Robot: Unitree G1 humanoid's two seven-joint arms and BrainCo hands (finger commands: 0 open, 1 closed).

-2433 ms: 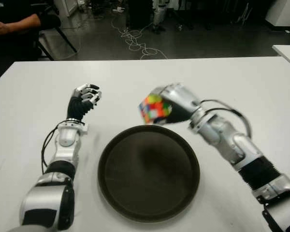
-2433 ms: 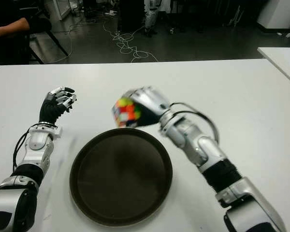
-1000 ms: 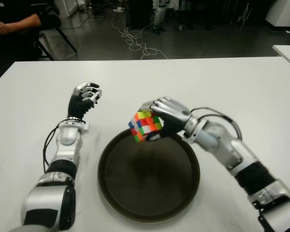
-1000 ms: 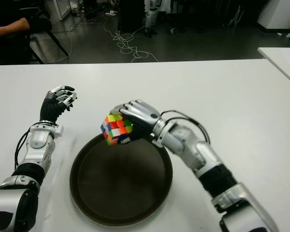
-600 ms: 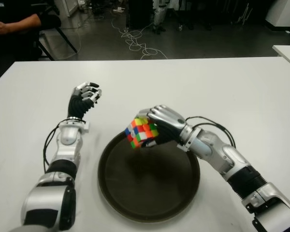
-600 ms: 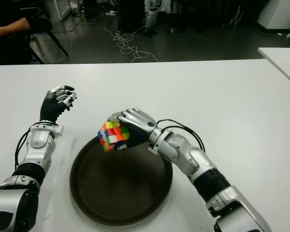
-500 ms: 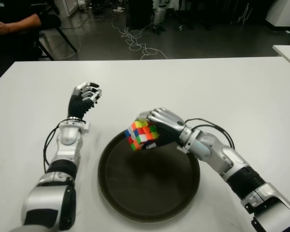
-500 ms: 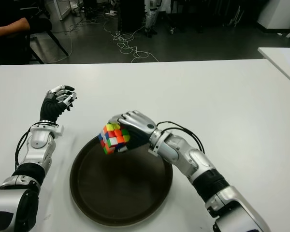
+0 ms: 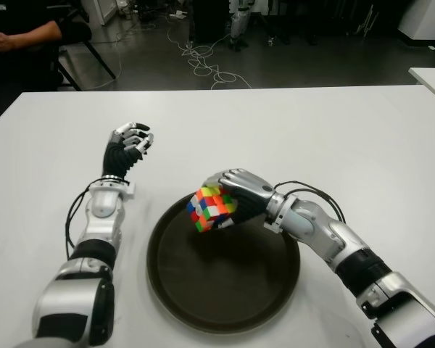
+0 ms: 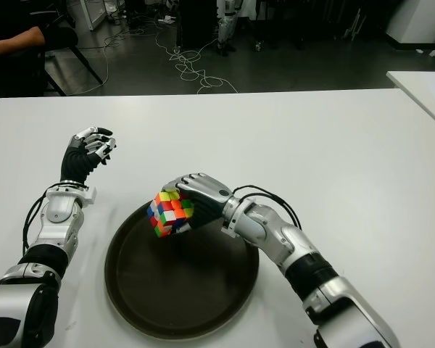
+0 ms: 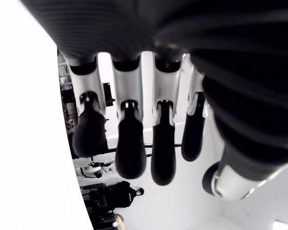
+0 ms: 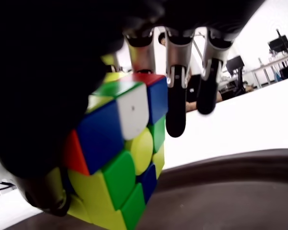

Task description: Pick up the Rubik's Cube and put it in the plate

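Note:
The Rubik's Cube is a scrambled, many-coloured cube held in my right hand, fingers curled over its top. It hangs tilted just above the far left part of the dark round plate. In the right wrist view the cube fills the palm, with the plate's rim close below it. My left hand is raised over the white table to the left of the plate, fingers loosely curled and holding nothing.
A person's arm shows at the far left beyond the table. Cables lie on the floor behind. Another white table corner is at the far right.
My right hand has carried the cube from beyond the plate's far rim down and toward me, lowering it over the plate's far left part. The left hand has not moved.

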